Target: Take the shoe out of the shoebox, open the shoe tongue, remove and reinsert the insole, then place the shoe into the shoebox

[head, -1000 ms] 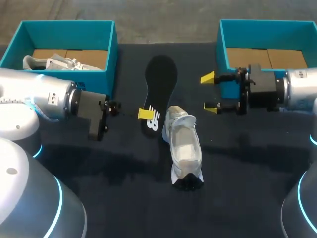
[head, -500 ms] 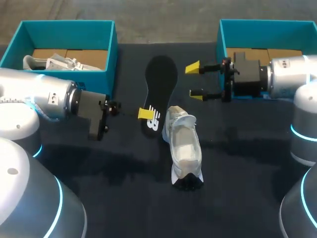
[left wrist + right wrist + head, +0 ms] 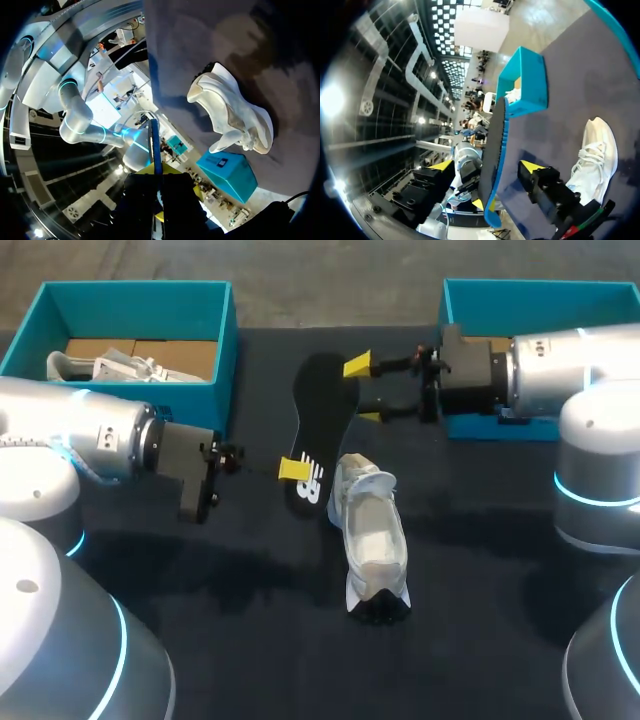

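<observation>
The black insole is held roughly flat above the table, its heel end pinched by my left gripper, which is shut on it. In the left wrist view the insole runs out as a thin blue-edged strip from that gripper. My right gripper stands open around the toe end. In its wrist view the insole passes between the fingers of the right gripper with gaps on both sides. The white shoe lies on the dark table below, also seen from both wrists.
A teal shoebox at the back left holds another pale shoe. A second teal shoebox stands at the back right, close behind my right arm. The left arm's body lies across the table's left side.
My right arm has swung left from beside its box to the insole's toe end, and its fingers now straddle it. The left gripper, insole and shoe have not moved.
</observation>
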### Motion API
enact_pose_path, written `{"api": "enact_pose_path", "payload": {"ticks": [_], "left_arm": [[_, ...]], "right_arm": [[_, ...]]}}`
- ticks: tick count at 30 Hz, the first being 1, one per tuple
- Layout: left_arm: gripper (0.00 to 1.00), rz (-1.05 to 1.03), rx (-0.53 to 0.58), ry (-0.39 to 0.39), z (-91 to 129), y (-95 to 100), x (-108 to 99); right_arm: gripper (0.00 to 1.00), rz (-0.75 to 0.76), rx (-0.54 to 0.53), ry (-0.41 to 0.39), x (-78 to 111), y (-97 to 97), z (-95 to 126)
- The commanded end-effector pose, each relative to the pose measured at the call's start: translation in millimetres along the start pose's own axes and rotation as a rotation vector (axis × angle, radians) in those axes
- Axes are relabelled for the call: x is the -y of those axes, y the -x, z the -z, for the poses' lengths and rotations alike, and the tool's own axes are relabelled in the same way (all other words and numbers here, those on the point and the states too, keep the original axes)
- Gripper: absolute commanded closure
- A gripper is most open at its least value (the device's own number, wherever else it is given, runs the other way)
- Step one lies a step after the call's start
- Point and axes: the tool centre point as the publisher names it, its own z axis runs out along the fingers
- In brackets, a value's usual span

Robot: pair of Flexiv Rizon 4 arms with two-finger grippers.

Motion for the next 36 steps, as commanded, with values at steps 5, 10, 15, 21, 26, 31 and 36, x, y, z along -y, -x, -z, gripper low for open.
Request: {"api": "enact_pose_path", "payload": {"ticks": [5, 10, 15, 21, 26, 31, 36], "left_arm": [[1.0, -0.004, -0.001, 0.006, -1.4, -0.2, 1.5], [1.0, -0.004, -0.001, 0.006, -1.4, -0.2, 1.5], [1.0, -0.004, -0.001, 0.006, -1.4, -0.2, 1.5], [1.0, -0.004, -0.001, 0.006, -1.4, -0.2, 1.5], [1.0, -0.004, -0.001, 0.006, -1.4, -0.2, 1.5], [1.0, -0.004, -0.001, 0.006, -1.4, -0.2, 1.5], [0.29, -0.002, -0.004, 0.0, -2.4, 0.3, 3.3]], "right_arm": [[0.51, 0.005, 0.003, 0.005, 0.0, -2.9, -12.9], [0.52, -0.003, -0.003, 0.012, 0.9, -1.6, -16.7], [0.63, -0.008, 0.001, -0.002, 0.5, -3.0, -24.4], [0.74, -0.012, 0.003, -0.005, 2.8, -1.7, -23.6], [1.0, -0.019, -0.001, -0.002, 5.1, 0.1, -26.0], [1.0, -0.028, -0.006, -0.004, 7.4, 2.6, -26.2], [1.0, -0.033, -0.01, -0.003, 8.7, 2.9, -24.8]]}}
